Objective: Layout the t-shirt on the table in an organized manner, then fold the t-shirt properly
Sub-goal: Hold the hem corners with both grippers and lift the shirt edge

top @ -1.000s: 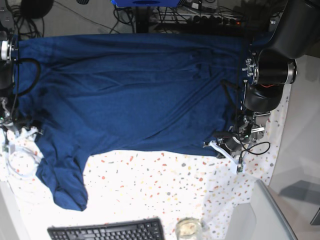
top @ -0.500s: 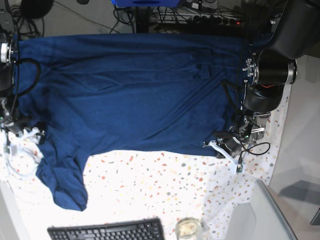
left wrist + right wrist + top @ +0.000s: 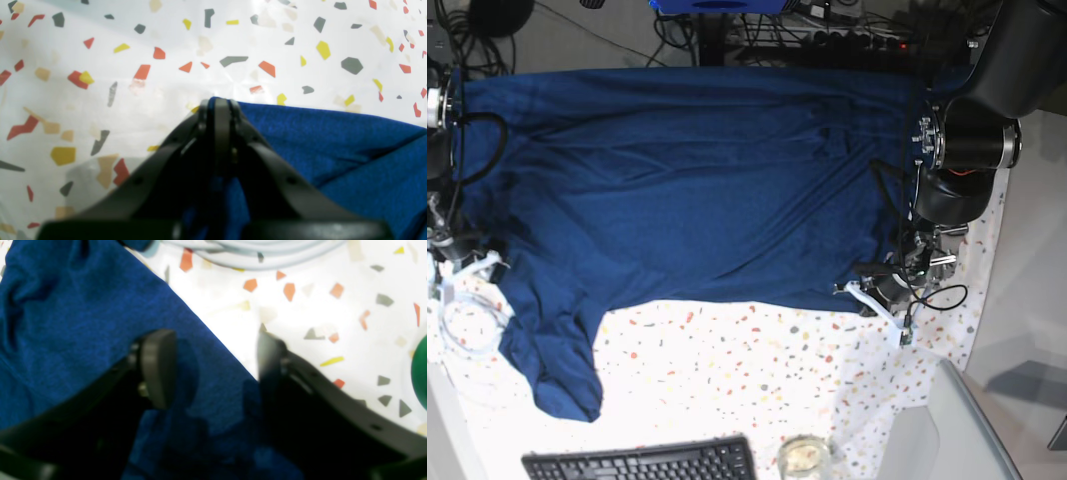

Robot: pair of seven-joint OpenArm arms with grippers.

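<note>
The t-shirt [image 3: 687,180] lies spread across the bench [image 3: 757,370], one sleeve trailing toward 7 o'clock. Left hand [image 3: 218,103] is pinched on its hem; right hand [image 3: 213,363] straddles the edge, apart. It looks limp and light: best gripped at hems and corners.

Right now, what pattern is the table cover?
White table with red, orange, yellow and grey flecks, terrazzo-like. Clearest in the left wrist view.
</note>
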